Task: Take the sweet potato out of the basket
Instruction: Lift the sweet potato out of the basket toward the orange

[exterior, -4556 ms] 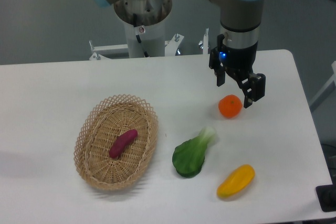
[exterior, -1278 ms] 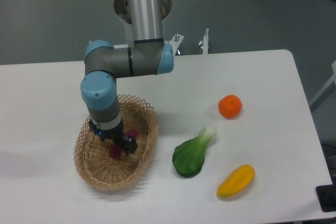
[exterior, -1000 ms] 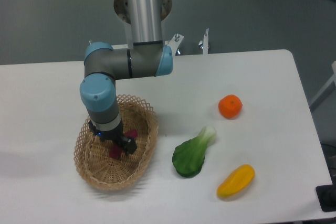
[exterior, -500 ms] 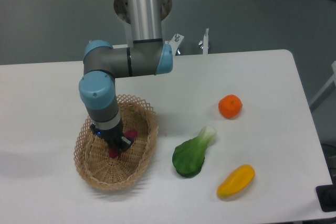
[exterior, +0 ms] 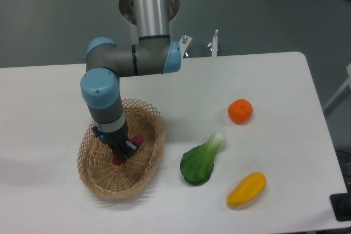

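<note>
the gripper (exterior: 122, 150) is down inside the basket (exterior: 93, 178), its fingers closed on the sweet potato (exterior: 136, 140) — only the magenta ends show beside them. the woven rim surrounds it closely. right of the basket, well apart, lie a green leafy vegetable (exterior: 200, 161), an orange (exterior: 240, 111) and a yellow fruit (exterior: 246, 189) on the white table (exterior: 49, 91).

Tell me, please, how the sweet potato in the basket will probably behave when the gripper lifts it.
The sweet potato looks firm and solid, so it should probably stay stiff. It is long and rounded, so it may pivot or slip between the fingers of the gripper. It seems small, likely light, and should clear the shallow basket easily.
</note>
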`<state>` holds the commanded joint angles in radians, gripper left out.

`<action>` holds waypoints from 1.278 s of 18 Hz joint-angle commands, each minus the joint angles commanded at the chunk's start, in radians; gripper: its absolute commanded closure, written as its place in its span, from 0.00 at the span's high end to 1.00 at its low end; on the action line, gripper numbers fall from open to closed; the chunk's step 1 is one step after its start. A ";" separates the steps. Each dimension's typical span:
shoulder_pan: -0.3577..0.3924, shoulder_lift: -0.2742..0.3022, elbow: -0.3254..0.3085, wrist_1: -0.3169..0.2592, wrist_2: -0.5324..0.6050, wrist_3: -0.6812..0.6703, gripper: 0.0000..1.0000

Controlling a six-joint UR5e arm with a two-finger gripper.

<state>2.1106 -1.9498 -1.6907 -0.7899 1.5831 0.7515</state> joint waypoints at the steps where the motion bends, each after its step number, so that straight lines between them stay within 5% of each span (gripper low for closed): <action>1: 0.021 0.011 0.029 -0.009 -0.002 0.011 0.26; 6: 0.159 0.071 0.112 -0.043 -0.023 0.095 0.26; 12: 0.345 0.115 0.198 -0.245 -0.109 0.317 0.26; 18: 0.480 0.143 0.200 -0.360 -0.129 0.580 0.26; 23: 0.508 0.144 0.198 -0.368 -0.127 0.618 0.26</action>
<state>2.6185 -1.8055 -1.4926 -1.1582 1.4557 1.3698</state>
